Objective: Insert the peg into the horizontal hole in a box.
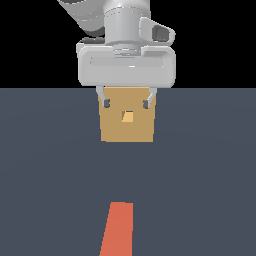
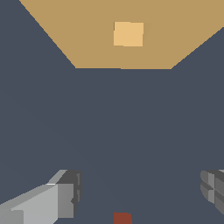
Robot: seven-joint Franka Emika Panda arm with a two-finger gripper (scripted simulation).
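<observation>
The tan box (image 1: pixel 127 125) stands on the dark floor at the middle of the exterior view, with its small lighter square hole (image 1: pixel 128 116) at the centre of its face. My gripper (image 1: pixel 126 103) hangs in front of the box's upper part, fingers wide apart and empty. The peg (image 1: pixel 117 229) lies on the floor near the bottom edge; only its orange-red part shows, the pale part is out of view. In the wrist view the box (image 2: pixel 87 30) and hole (image 2: pixel 128 33) show, both fingers (image 2: pixel 65 199) spread apart, and a bit of the peg (image 2: pixel 122 218) at the edge.
The dark grey floor (image 1: pixel 50 175) stretches all around the box and peg. The arm's white hand body (image 1: pixel 126 62) sits above the box against a black background.
</observation>
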